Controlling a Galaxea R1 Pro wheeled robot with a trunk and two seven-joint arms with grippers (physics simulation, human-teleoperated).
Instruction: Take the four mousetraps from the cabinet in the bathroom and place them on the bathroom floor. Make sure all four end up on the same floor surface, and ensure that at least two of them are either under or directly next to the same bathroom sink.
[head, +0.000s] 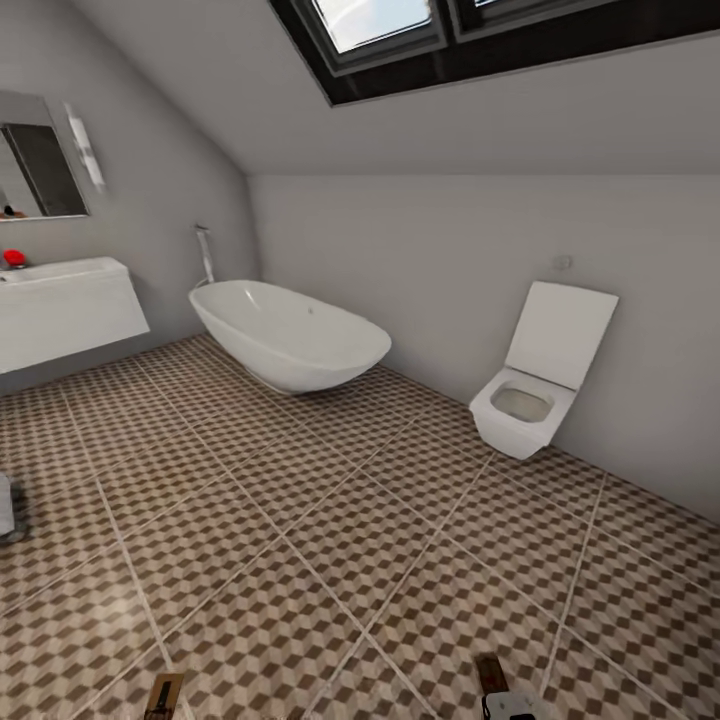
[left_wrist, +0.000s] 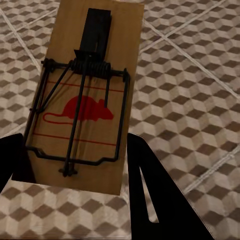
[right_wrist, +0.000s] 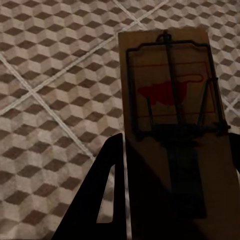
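Bathroom floor (head: 330, 540): large square tiles, brown/beige/white cube print, pale grout lines. Oval white bathtub (head: 290, 335) stands directly on it near the far wall. Grey object (head: 5, 508) sits on the tiles at the left edge, cut off; identity unclear.

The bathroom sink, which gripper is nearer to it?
Left. The left gripper, holding a mousetrap, sits on the sink's side; the right gripper, holding another mousetrap, is farther over.
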